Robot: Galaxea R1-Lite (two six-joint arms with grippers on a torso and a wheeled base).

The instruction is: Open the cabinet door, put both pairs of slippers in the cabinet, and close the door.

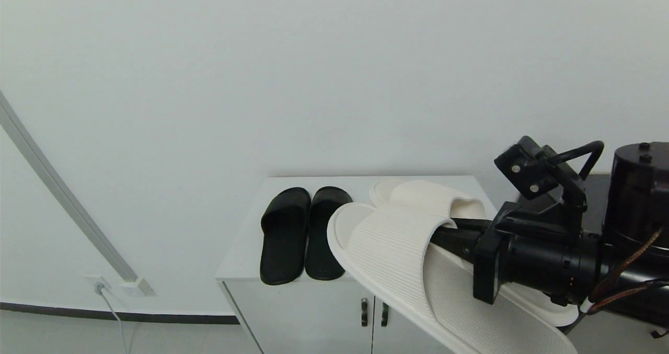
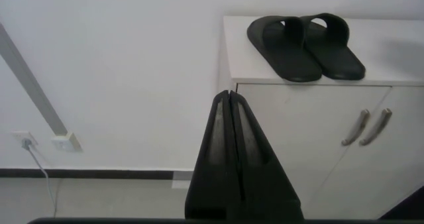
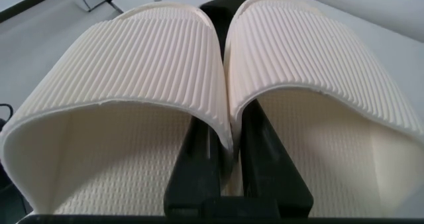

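Observation:
A pair of white slippers hangs tilted in the air over the right part of the white cabinet's top. My right gripper is shut on them, one finger inside each slipper, pinching their inner walls together. The black slippers lie side by side on the left part of the cabinet top, also seen from the left wrist. Both cabinet doors are closed, their two handles meeting at the middle. My left gripper is shut on nothing, held low in front of the cabinet's left side.
A white wall stands behind the cabinet. A slanted grey conduit runs down to a wall socket with a cable, left of the cabinet. Bare floor lies left of the cabinet.

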